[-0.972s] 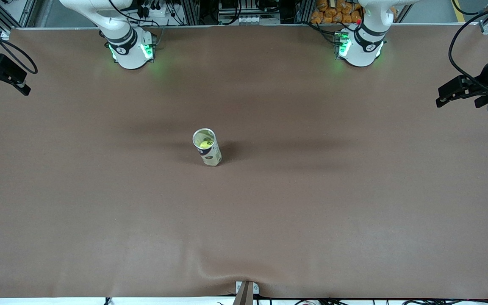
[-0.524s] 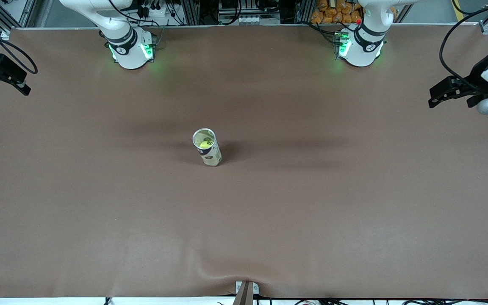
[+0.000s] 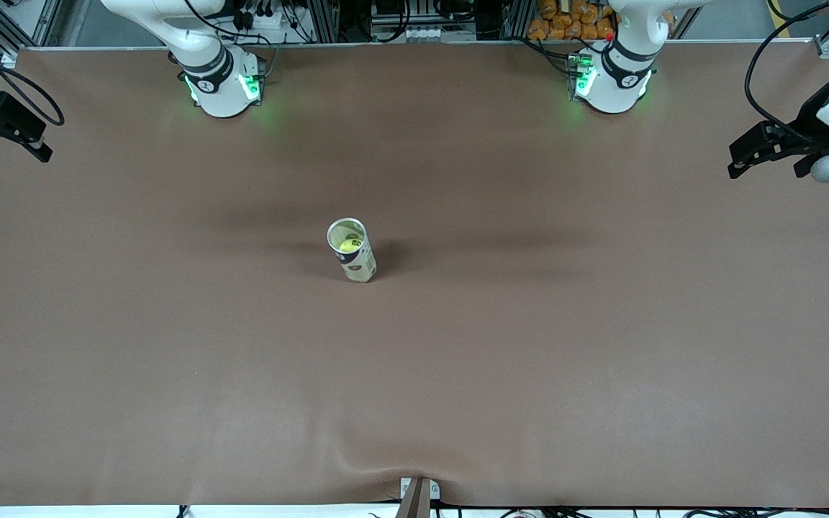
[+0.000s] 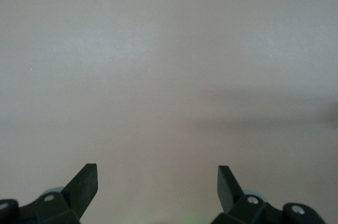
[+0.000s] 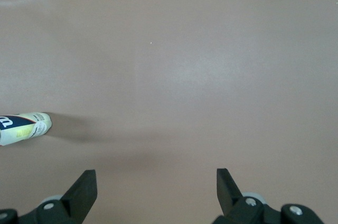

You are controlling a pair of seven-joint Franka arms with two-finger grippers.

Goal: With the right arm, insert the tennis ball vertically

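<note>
Ball (image 3: 346, 245) is already seen inside upright can (image 3: 352, 250) mid-table, well apart from right gripper (image 3: 8, 133) and left gripper (image 3: 763, 152), both spread open w/ nothing held.

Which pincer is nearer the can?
Right, slightly. The right pincer hangs open at the right arm's end of the table; the left pincer, also open, is at the left arm's end. The can stands mid-table, nearer the front camera than both bases.
</note>
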